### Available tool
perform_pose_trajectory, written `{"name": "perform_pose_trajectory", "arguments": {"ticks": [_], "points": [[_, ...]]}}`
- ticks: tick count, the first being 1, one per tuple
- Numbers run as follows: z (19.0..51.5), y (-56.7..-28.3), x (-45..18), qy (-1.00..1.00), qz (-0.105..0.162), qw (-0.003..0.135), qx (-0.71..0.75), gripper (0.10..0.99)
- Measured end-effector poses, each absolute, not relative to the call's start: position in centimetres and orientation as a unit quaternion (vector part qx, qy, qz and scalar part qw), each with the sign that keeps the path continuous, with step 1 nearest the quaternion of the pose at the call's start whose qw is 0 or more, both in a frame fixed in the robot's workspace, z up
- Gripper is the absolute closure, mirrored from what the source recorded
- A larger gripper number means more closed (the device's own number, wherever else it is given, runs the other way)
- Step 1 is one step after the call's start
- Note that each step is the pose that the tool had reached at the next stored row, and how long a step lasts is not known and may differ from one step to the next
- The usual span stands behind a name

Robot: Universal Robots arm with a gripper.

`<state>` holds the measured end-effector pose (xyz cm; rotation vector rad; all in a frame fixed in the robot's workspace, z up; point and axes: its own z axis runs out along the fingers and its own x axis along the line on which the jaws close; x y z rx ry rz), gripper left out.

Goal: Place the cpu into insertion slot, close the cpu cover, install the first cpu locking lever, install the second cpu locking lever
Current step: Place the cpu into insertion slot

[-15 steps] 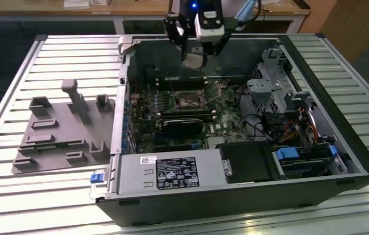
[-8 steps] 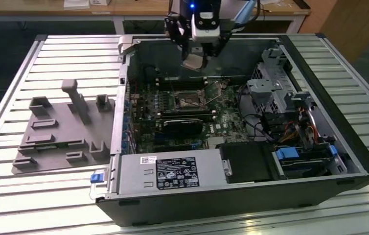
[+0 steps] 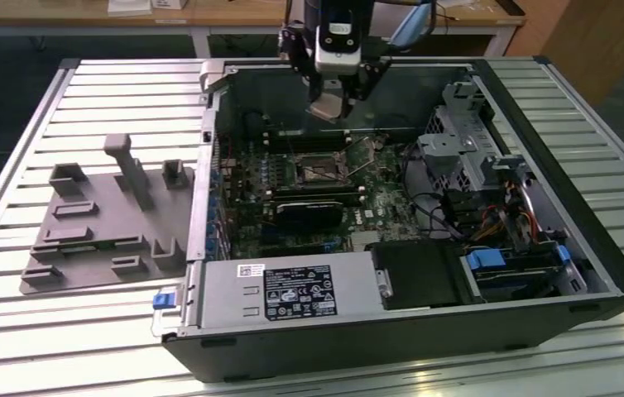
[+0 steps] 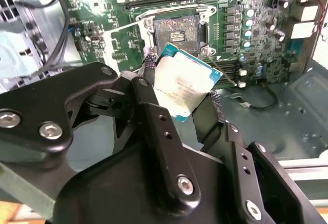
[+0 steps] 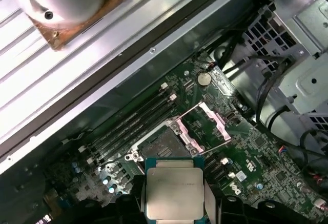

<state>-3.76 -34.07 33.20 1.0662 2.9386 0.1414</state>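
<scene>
gripper (image 3: pixel 328 109): hung nose-down over the open computer case (image 3: pixel 577 273), above the motherboard (image 3: pixel 290 223), touching neither
grip: fingers (image 4: pixel 207 112) drawn in only to the chip's width, clamped on two opposite edges of the cpu (image 4: pixel 180 85), nothing else in hold
cpu: between the fingertips, pale metal top turned up toward the wrist in both wrist views (image 5: pixel 173 190); carried in the air, slightly tilted, clear of the board
insertion slot (image 4: pixel 177 32): below and just ahead of the fingertips, dark centre bare, apart from the held chip; seen too in the first wrist view (image 5: pixel 161 144) and in the exterior view (image 3: pixel 318 168)
cpu cover (image 5: pixel 187 137): swung up off the socket and standing open at one edge of the slot, just beyond the fingertips, square window showing green board through it
memory slots (image 5: pixel 130 124): long dark rows alongside the socket, further from the fingertips than the socket itself
coin cell (image 5: pixel 204 79): round and silvery on the board, past the open cover from the hand
power supply (image 3: pixel 279 294): grey box at the end of the case, well apart from the gripper
fixture tray (image 3: pixel 103 223): grey, outside the case on the slatted table (image 3: pixel 25 331), well off to the hand's side — on the exterior view's left
state of work: chip not yet seated; cover not yet closed
</scene>
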Motion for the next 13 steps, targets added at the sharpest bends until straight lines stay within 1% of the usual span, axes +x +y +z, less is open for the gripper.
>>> {"name": "perform_pose_trajectory", "arguments": {"ticks": [13], "points": [[32.46,-34.07,-3.76,0.896,0.044,0.011,0.441,0.549]]}}
